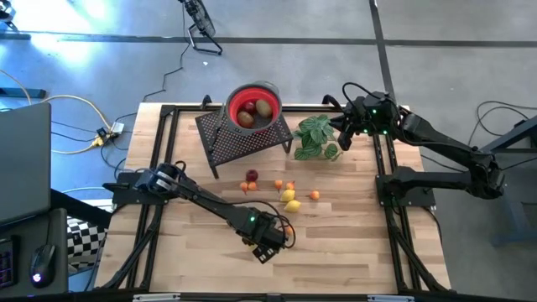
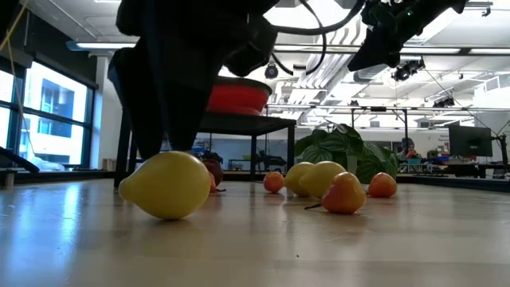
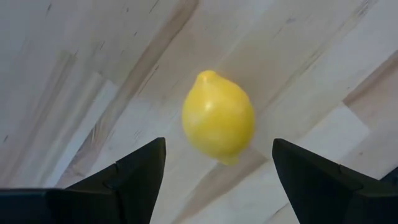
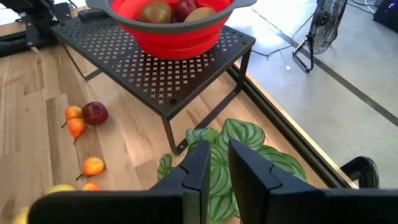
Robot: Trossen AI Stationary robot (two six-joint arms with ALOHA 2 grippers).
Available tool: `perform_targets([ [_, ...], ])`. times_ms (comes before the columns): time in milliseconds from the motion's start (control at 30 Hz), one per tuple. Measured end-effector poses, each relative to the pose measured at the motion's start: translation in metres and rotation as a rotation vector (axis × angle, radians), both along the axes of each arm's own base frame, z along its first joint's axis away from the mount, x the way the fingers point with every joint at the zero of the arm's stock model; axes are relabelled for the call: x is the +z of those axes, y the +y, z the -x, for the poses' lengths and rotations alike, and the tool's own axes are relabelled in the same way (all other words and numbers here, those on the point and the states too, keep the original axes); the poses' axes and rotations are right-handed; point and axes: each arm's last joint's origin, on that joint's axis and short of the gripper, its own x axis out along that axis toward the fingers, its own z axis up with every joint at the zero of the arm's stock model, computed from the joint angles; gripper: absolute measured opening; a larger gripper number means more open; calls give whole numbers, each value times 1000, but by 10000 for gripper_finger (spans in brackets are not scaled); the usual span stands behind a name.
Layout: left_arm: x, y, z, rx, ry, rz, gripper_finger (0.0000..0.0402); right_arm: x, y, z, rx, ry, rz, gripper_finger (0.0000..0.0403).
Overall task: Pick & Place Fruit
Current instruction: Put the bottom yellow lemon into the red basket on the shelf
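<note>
Your left gripper [image 3: 217, 171] hangs over the near part of the table [image 3: 74, 74] with its fingers wide apart, and a lemon [image 3: 218, 117] lies on the wood between them, not yet touched. To take it well, come straight down so both fingers straddle its middle, then squeeze across the narrower girth; it will likely roll if one finger lands first. Then carry it to the red bowl [image 1: 255, 104] on the black rack [image 1: 243, 138].

The right gripper [image 4: 214, 168] waits above the plant [image 4: 242, 158], fingers nearly together and holding nothing.

Count: three pieces already sit in the bowl, one red and two brownish. Near the table's middle, the high view shows two lemons, one dark red piece and about six small orange ones, though some overlap.
</note>
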Motion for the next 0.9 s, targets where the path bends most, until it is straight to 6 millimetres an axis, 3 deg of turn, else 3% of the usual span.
perform_targets([
  [900,-6,2,-3,11,-37,-8,290,-1,0,0,0,9,-6,50],
])
